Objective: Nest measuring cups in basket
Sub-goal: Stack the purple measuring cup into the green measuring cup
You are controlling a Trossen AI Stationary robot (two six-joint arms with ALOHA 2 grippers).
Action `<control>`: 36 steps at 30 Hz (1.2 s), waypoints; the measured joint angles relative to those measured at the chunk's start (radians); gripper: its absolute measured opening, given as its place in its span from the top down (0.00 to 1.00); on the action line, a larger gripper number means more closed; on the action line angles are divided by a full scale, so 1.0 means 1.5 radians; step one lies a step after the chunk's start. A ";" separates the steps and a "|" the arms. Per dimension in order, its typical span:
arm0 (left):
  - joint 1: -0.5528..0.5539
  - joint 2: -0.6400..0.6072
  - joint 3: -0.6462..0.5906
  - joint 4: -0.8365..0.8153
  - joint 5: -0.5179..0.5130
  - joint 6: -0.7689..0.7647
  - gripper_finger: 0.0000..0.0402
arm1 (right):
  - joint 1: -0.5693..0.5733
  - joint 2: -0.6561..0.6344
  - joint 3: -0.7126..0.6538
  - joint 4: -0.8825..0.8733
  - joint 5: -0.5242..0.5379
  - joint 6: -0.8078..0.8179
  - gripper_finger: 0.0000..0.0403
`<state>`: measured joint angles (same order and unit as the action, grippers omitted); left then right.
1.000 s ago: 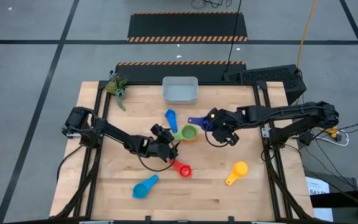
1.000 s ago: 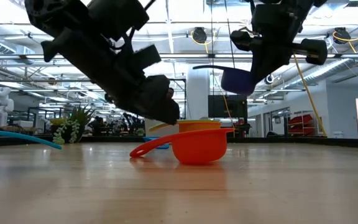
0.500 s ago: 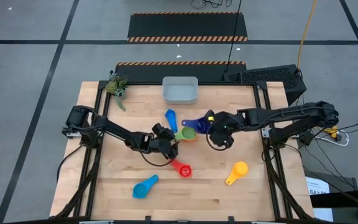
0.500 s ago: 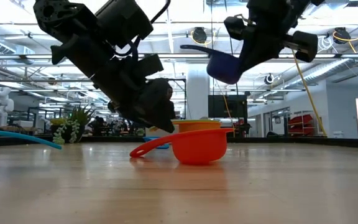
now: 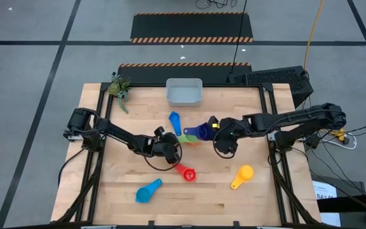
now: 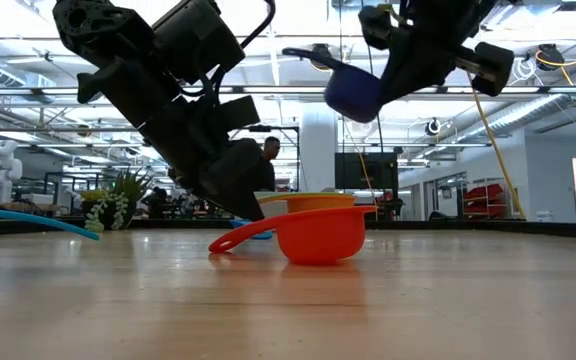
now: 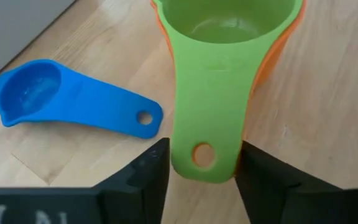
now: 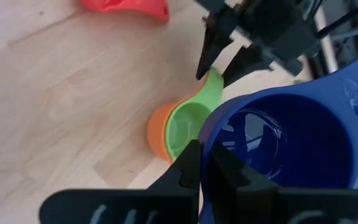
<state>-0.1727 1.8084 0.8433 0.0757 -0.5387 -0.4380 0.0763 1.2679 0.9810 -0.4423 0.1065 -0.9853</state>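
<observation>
A pale grey-white basket (image 5: 183, 92) sits on the light wood surface (image 5: 126, 184). The cups are navy (image 5: 201, 131), blue (image 5: 175, 121), light blue (image 5: 148, 191), green (image 7: 225, 37) nested in orange (image 7: 278, 46), red (image 5: 186, 172) and yellow (image 5: 242, 175). Orange-and-black hazard stripes (image 5: 189, 39) edge the dark floor mats.

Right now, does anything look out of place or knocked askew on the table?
Nothing spilled or damaged. The basket sits empty while cups lie scattered on the table. The green cup is already nested in the orange cup, outside the basket.

small green plant (image 5: 119, 87) at table's far left corner, black keyboard (image 5: 277, 77) beyond far right corner
</observation>
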 joint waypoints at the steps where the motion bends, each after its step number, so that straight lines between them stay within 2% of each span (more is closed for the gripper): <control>1: 0.001 0.000 0.000 0.000 0.000 0.004 0.61 | 0.004 0.004 0.000 0.009 0.016 0.000 1.00; 4: 0.003 0.000 0.000 -0.001 0.000 0.012 0.66 | 0.012 0.008 0.000 0.018 0.057 -0.003 1.00; 9: 0.003 0.000 0.000 -0.005 0.000 0.026 0.67 | 0.013 0.015 0.000 0.026 0.051 0.000 1.00; 18: 0.003 0.000 0.000 -0.019 -0.023 0.007 0.51 | 0.013 0.018 0.000 0.028 0.045 -0.004 1.00; 24: 0.003 -0.002 0.000 -0.020 -0.025 -0.001 0.42 | 0.008 0.025 0.000 0.035 -0.037 -0.020 1.00; 30: 0.000 -0.006 0.000 -0.031 0.011 -0.014 0.34 | -0.007 0.058 0.000 0.046 -0.046 -0.065 1.00; 36: -0.012 -0.039 0.000 -0.075 0.020 -0.044 0.33 | -0.049 0.096 0.001 0.054 -0.108 -0.120 1.00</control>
<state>-0.1901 1.7501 0.8436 -0.0374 -0.5088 -0.5036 0.0024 1.4126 0.9817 -0.3615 -0.0549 -1.1646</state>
